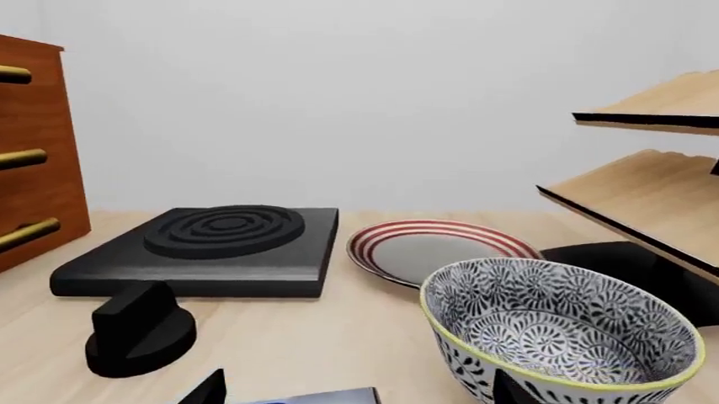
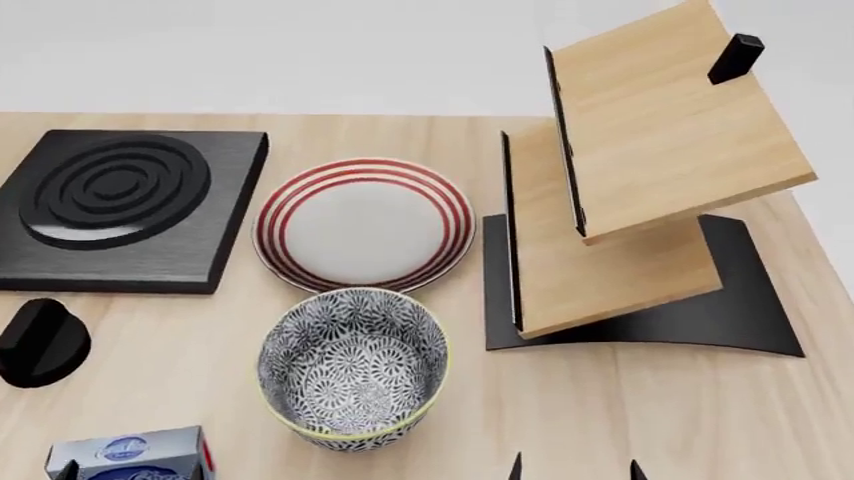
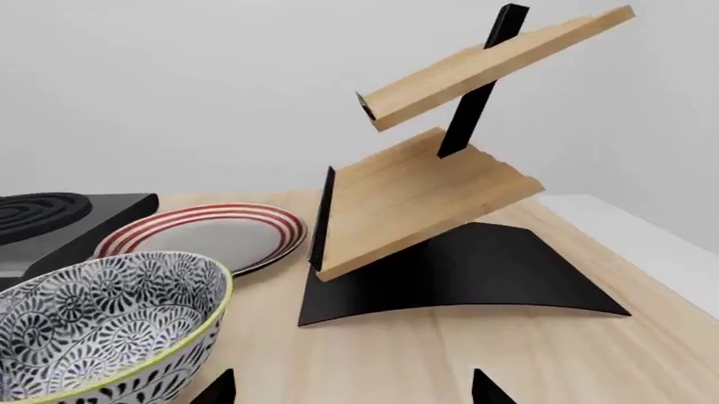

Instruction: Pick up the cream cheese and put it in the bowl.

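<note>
- Nearest the head camera, at its lower edge, sits the cream cheese (image 2: 131, 455), a small silver-grey box on the wooden surface (image 2: 627, 410), just left of the bowl (image 2: 352, 366) and apart from it.
- Largest thing here is the two-tier wooden rack (image 2: 641, 180) on its black base, well to the right; it plays no part in my job.
- Next in size is the black stove plate (image 2: 120, 205) with raised rings at the far left, its loose black knob (image 2: 40, 342) nearer me.
- Then the flat white plate (image 2: 364, 222) with red rings, just behind the bowl; I must not confuse the two.
- The bowl is deep, blue-and-white patterned, upright and empty.
- My left tool (image 1: 354, 394) shows only two dark fingertips at the wrist picture's edge, spread apart with nothing between them; a sliver of the box lies just ahead of it.
- My right tool (image 3: 350, 389) also shows two separated tips, empty, hovering beside the bowl.
- Step in hand, as I judge it: bring the left tool down over the box. I would straddle its narrower sides, close squarely, lift clear of the bowl's rim, and release low inside.
- Label: a blue oval with white script and a red patch on one end; too small for me to read.
</note>
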You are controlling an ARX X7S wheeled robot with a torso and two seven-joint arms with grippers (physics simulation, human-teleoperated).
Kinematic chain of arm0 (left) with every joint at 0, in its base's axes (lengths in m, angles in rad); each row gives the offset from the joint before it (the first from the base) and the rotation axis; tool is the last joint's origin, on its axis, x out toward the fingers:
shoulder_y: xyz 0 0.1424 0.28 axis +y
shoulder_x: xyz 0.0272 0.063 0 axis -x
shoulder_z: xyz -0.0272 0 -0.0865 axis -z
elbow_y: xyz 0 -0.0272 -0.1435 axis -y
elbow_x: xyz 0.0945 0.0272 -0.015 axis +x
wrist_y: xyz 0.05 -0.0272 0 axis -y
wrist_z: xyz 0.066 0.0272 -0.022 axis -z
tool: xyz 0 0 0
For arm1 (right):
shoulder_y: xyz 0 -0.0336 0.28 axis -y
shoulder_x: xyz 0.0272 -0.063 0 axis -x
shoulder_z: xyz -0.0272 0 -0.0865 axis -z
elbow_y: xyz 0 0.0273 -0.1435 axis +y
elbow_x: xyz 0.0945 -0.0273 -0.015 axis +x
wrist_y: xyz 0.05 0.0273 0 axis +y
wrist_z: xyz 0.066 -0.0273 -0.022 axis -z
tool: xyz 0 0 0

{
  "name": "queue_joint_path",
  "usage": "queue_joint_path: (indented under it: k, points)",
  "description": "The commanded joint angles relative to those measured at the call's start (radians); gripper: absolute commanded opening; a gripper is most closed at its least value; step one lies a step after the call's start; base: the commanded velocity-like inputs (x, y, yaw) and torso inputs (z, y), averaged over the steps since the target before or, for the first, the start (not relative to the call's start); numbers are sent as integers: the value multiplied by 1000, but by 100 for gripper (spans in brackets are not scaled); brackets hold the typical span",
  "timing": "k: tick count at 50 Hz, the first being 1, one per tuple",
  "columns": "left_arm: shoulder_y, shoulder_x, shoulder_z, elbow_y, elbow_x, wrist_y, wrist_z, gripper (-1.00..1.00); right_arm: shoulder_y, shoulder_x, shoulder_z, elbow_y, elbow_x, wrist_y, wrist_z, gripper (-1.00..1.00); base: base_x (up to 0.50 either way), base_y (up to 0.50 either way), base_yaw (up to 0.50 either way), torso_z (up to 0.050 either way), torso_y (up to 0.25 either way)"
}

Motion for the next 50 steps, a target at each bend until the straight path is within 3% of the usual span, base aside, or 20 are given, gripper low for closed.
queue_joint_path:
  k: [1, 50]
  points:
    - [2, -7, 4, 12, -2, -4, -9, 100, -1, 6, -6, -15, 5, 8, 6, 100, 160, 39, 0, 0, 0]
    - [-1, -22, 27, 9, -10, 3, -28, 100, 3, 24, -26, -3, 13, -8, 28, 100, 157, 5, 0, 0, 0]
